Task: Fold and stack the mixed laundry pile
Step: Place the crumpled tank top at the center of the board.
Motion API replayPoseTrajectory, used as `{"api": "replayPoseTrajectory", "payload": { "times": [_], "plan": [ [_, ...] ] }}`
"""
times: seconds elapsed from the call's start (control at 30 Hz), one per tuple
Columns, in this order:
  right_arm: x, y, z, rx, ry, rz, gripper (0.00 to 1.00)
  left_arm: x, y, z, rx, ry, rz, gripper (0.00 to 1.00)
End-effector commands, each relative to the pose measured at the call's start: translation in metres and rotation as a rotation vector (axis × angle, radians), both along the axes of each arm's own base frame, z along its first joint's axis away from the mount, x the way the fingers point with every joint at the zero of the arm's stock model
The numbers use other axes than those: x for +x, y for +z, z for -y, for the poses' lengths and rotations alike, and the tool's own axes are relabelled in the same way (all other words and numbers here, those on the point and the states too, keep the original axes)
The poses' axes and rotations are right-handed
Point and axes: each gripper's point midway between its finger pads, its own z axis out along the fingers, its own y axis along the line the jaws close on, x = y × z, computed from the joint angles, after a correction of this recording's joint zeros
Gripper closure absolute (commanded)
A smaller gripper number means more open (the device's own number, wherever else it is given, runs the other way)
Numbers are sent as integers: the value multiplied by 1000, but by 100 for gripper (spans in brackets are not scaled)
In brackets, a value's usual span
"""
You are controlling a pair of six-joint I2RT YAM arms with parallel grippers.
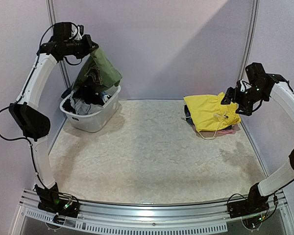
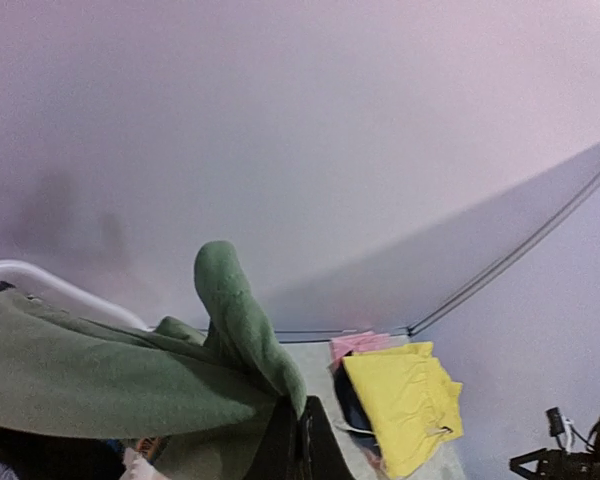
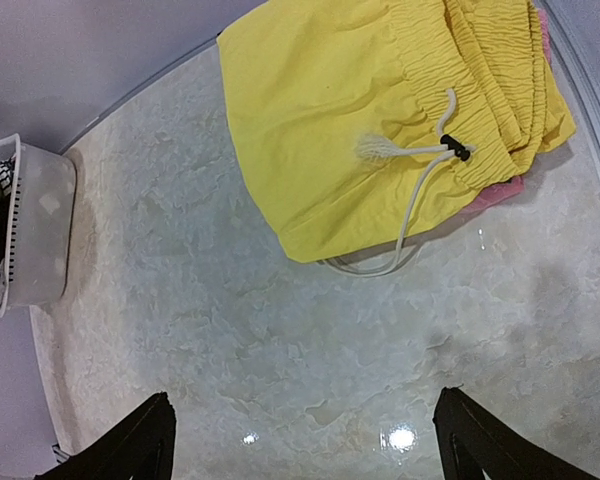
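At the far left the left gripper [image 1: 91,47] is raised high near the back wall, its jaws clenched on the olive-green T-shirt [image 1: 101,68]. In the left wrist view the two black fingers [image 2: 315,445] meet with a fold of the green cloth pinched at them. The shirt hangs down from the grip, and its lower end reaches into the white tub [image 1: 94,120] just below. The tub stands at the back left corner of the table [image 1: 147,156] and holds the grey and black pieces [image 1: 84,102] in a loose heap. Toward the back right lies the yellow garment [image 1: 210,111], folded flat with its white drawstring [image 3: 420,190] trailing off the near edge. It tops a small stack: a pink piece [image 3: 502,188] peeks out beneath it, and a dark piece [image 1: 188,117] shows at its left side. At the far right the right gripper [image 1: 230,98] hangs just beside the stack's right edge. Its jaws are spread wide — in the right wrist view the fingers [image 3: 130,445] frame bare tabletop and hold nothing.
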Motion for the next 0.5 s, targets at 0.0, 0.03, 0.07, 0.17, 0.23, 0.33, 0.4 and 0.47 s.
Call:
{"api": "replayPoseTrajectory", "payload": {
  "times": [0.0,0.03,0.07,0.17,0.23,0.33,0.4,0.47],
  "plan": [
    [-7,21,-4,9,22,59,9,-31,65,30,-126,-129,147,100],
    [-8,22,-4,9,22,62,9,-36,73,35,-143,-147,164,100],
    [-10,23,-4,9,24,65,9,-43,82,39,-156,-164,184,100],
    [-14,27,-4,6,26,75,9,-66,103,56,-160,-206,235,100],
    [-17,30,-3,2,27,80,9,-85,112,69,-124,-222,260,100],
    [-20,36,0,-14,26,89,9,-114,114,92,-77,-253,266,100],
    [-24,41,2,-27,24,96,9,-135,113,111,-66,-294,259,100],
    [-26,45,5,-39,19,106,9,-156,106,137,-55,-345,245,100]
  ]
}}
